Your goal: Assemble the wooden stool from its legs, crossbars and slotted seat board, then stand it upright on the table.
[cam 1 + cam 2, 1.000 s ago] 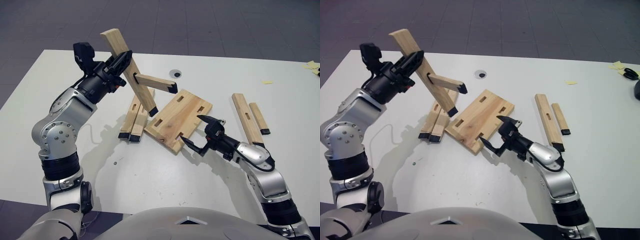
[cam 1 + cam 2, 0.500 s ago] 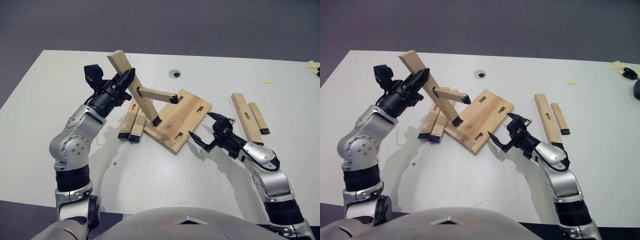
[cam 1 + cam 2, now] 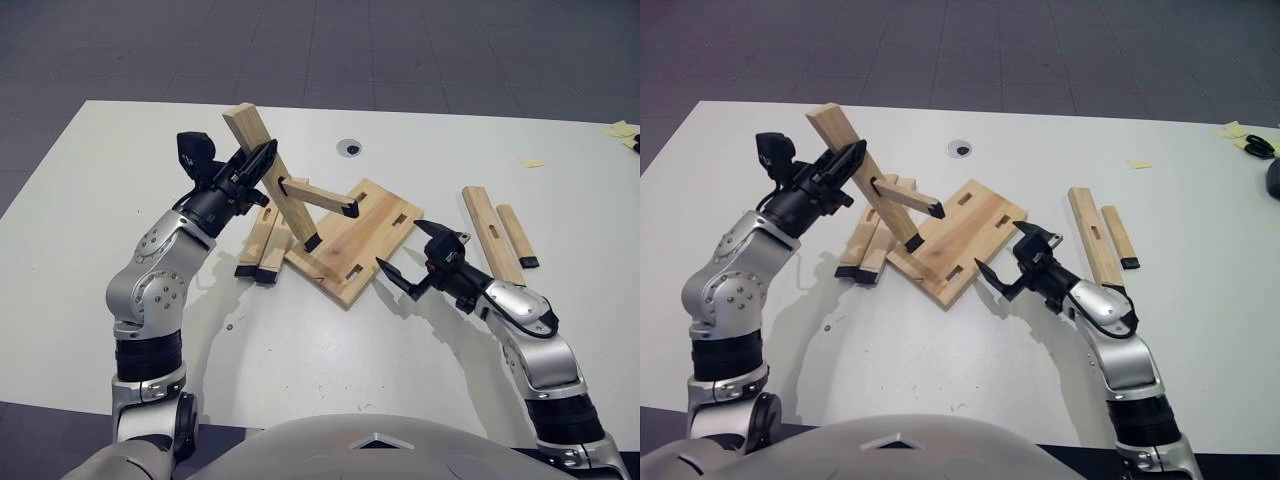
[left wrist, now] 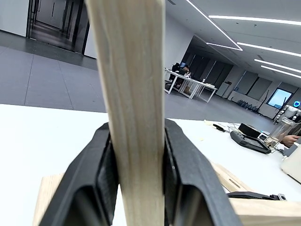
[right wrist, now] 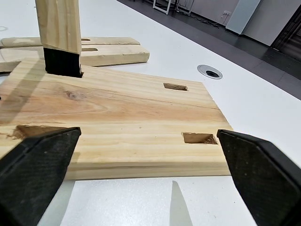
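Observation:
My left gripper (image 3: pixel 258 166) is shut on a pale wooden leg (image 3: pixel 272 180) that stands tilted, its black foot resting on the slotted seat board (image 3: pixel 368 240). A black-tipped crossbar (image 3: pixel 322 196) sticks out sideways from that leg over the board. In the left wrist view the leg (image 4: pixel 134 94) sits between the black fingers (image 4: pixel 186 160). My right gripper (image 3: pixel 403 247) is open at the board's near right edge, both fingertips along that edge; the right wrist view has the board (image 5: pixel 122 117) just ahead of its fingertips (image 5: pixel 40 160).
Two more legs (image 3: pixel 262 240) lie side by side left of the board. A slotted leg (image 3: pixel 487 232) and a shorter bar (image 3: pixel 517 235) lie to the right. A round grommet hole (image 3: pixel 349 148) is at the table's back, yellow notes (image 3: pixel 535 163) far right.
The left arm swung the leg with its crossbar down and rightward until its foot came onto the seat board. The right gripper drew back slightly to the right, staying open.

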### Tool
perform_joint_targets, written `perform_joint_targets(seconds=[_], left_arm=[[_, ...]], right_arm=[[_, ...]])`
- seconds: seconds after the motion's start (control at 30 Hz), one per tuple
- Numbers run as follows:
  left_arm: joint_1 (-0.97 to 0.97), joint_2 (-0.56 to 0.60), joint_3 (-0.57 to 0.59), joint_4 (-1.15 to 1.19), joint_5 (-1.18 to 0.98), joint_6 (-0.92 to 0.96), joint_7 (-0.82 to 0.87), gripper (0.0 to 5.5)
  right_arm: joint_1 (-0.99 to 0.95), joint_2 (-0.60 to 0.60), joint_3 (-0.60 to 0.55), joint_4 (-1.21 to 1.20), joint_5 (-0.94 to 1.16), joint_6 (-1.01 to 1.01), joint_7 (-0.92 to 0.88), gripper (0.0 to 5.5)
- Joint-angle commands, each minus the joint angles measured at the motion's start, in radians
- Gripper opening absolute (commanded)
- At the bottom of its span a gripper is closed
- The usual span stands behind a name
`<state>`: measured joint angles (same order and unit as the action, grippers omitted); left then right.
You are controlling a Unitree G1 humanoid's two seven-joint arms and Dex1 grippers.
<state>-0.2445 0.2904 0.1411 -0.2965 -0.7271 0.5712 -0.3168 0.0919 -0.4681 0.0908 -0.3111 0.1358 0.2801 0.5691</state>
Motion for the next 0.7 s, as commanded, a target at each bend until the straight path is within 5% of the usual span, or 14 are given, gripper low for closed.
perform_joint_targets(seconds=[0.03,0.37,0.7], left_arm=[[0.065,-0.011,-0.052,-0.017,0.068,-0.002,0.016,1.05],[0.302,0.052,-0.145,-0.182,0.147,-0.058,-0.038,1.05],[0.282,0.046,-0.258,-0.141,0.252,-0.054,-0.009,1.05]], right_arm=[[-0.010,0.001,0.001,-0.003,-0.009,0.000,-0.008,5.40],[-0.020,-0.005,-0.008,-0.003,-0.011,0.000,-0.014,5.40],[-0.030,0.000,-0.012,0.001,-0.018,-0.002,-0.022,5.40]])
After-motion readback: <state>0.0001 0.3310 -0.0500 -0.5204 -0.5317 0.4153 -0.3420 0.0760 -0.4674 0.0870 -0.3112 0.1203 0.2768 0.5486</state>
